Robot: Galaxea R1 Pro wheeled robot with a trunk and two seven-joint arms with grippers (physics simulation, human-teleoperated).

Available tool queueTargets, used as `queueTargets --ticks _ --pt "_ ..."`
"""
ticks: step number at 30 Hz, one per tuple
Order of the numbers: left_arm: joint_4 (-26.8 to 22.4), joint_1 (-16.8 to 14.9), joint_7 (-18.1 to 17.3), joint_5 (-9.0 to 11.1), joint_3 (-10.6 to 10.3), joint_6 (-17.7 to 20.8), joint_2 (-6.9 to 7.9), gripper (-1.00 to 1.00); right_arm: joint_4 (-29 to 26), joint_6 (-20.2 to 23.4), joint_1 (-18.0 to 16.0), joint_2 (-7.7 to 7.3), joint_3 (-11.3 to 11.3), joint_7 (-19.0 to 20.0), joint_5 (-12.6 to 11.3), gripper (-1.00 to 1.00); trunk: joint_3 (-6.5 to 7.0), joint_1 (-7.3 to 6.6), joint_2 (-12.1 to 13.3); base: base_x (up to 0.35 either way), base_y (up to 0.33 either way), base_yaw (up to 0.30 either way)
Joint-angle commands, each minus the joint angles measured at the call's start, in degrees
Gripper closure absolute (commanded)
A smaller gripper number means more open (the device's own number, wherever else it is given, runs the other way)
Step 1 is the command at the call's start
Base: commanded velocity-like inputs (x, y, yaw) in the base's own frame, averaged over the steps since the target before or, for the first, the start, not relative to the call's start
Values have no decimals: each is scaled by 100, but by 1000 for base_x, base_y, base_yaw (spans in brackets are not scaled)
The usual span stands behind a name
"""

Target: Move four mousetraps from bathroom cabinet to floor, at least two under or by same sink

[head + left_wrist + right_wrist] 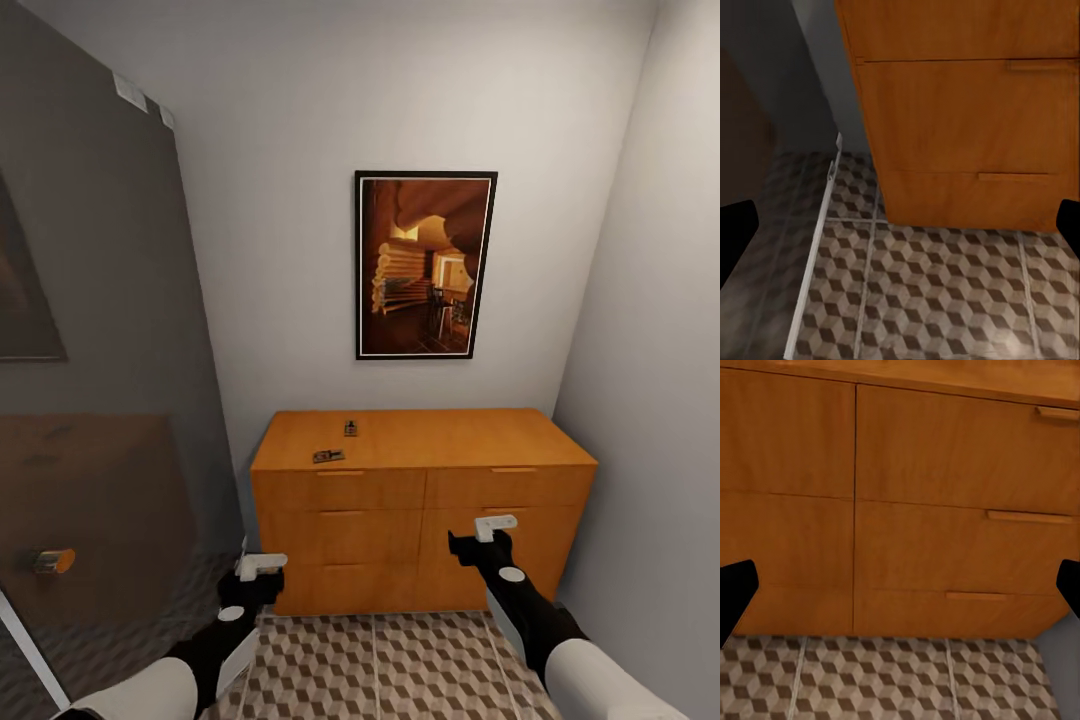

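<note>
Both arms hang low in front of the cabinet (420,500), likely a carrying pose before any reach; the left gripper (260,568) and right gripper (494,528) are spread wide, holding nothing. Two mousetraps (328,456) lie on the cabinet's top in the head view (the others unseen), while the wrist views give drawer fronts and the patterned floor (945,300).

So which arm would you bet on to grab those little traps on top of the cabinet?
Probably the left. Both visible mousetraps lie on the left half of the cabinet top, nearer the left gripper than the right gripper. Both jaws look open and empty, low by the drawers.
</note>
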Motion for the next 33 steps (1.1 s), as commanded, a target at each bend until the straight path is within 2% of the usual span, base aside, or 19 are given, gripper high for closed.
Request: queueTargets --ticks 1,2,7,13,16,29,33 --pt "-156 -3 31 42 -44 122 14 -100 -68 60 -2 8 46 -45 16 -100 -3 2 -4 0 0 0" --pt "-451 -1 35 30 -37 345 36 -100 -184 153 -3 39 47 -42 14 -100 -3 2 -4 0 0 0" --pt "-1136 -4 126 14 -31 704 58 -100 -377 289 0 118 49 -37 9 -100 -3 2 -4 0 0 0" --pt "-1407 -5 316 23 -21 1084 81 -100 -398 317 0 139 55 -36 -2 -100 -3 2 -4 0 0 0" --pt "-1612 -6 349 31 -17 1240 161 -100 -385 319 1 143 57 -30 -11 -100 -3 2 -4 0 0 0" --pt "-2379 -6 354 28 -11 1417 424 -100 -362 322 2 145 65 -23 3 -100 -3 2 -4 0 0 0" --pt "-2675 -6 370 28 20 1737 483 -100 -425 332 4 145 55 -26 15 -100 -3 2 -4 0 0 0"
